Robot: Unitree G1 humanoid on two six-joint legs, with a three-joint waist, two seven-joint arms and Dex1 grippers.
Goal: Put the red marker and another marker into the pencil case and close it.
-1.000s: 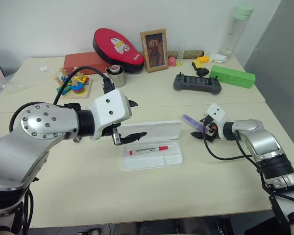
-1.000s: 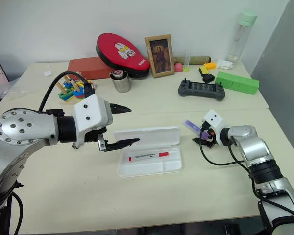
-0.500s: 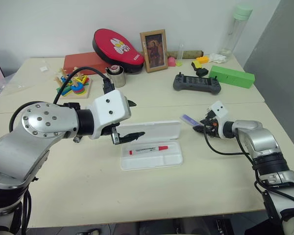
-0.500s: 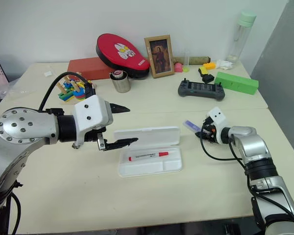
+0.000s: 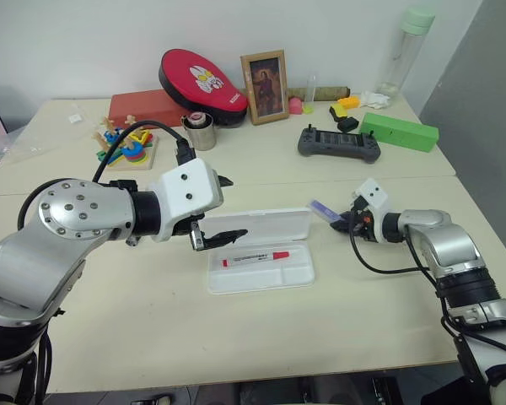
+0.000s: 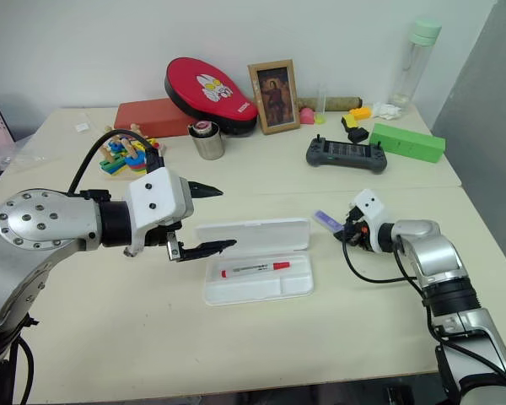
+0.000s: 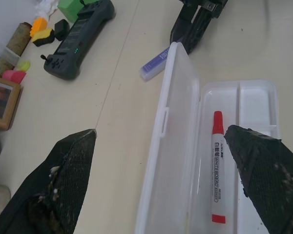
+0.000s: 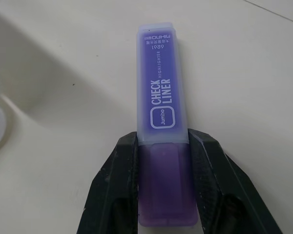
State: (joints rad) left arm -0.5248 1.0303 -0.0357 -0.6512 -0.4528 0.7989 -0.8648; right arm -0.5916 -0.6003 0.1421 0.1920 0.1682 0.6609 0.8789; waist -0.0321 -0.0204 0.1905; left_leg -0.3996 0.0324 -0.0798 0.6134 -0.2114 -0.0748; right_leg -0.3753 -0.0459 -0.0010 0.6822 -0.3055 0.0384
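Spanning the whole scene, the beige table carries everything. Pencil case lies open near the table's middle, lid folded flat behind the tray, on the side away from the robot. Left gripper hangs well above the left end of the lid, fingers spread wide apart, nothing between them; in the left wrist view the two black fingertips flank the case without touching it. Right gripper sits low at the table to the right of the case, pointing toward it, jaws pressed on the darker cap end of the purple highlighter, one finger on each flat side. The highlighter's lilac body end projects past the fingertips toward the lid's right end, apart from it. The highlighter rests on the table. Red marker lies lengthwise in the long compartment of the tray.
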